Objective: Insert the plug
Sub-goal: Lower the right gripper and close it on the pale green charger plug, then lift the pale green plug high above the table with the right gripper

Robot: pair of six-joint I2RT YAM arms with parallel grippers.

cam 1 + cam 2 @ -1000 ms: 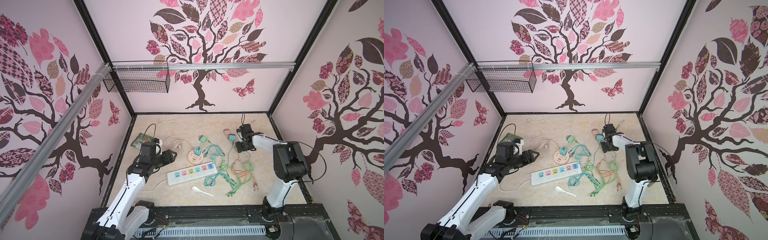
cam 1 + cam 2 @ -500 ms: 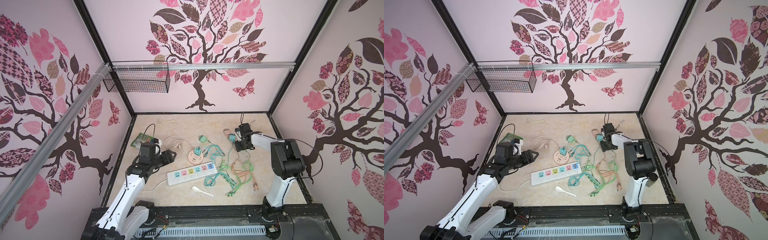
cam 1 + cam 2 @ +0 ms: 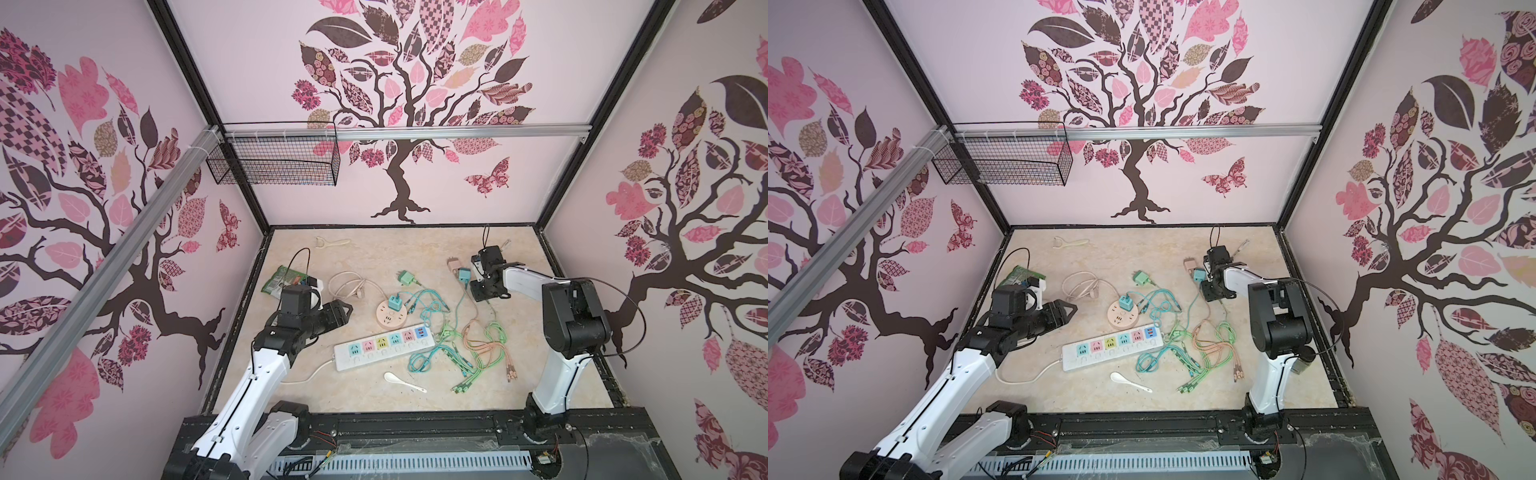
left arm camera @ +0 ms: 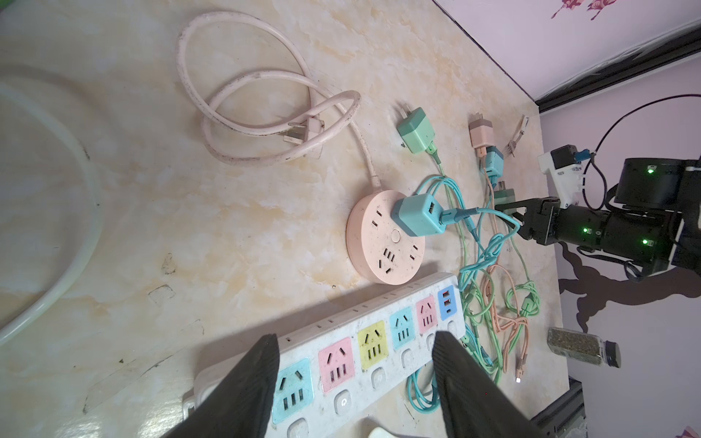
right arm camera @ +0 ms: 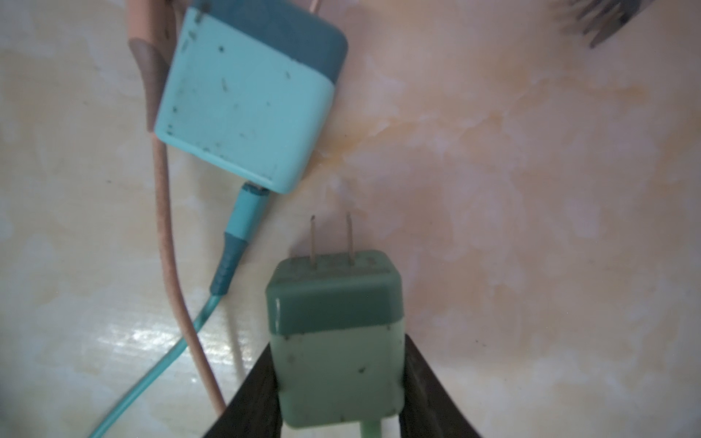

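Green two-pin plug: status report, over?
Right gripper: jaws shut on two-tone green plastic two-pin plug, prongs clear. Left gripper open near white multi-socket power strip. Plug not inserted; tangled green and orange cables lie between plug and strip.

Tally time: five charger plugs (image 4: pixel 417 214) (two green, two blue, one pink), two socket blocks, the long strip (image 3: pixel 384 345) and the round one (image 3: pixel 388 319), plus one spoon (image 3: pixel 391 377), one peeler (image 3: pixel 328 242), one fork (image 4: pixel 516 138), one wire basket (image 3: pixel 274 162), one spice jar (image 4: pixel 576 345).
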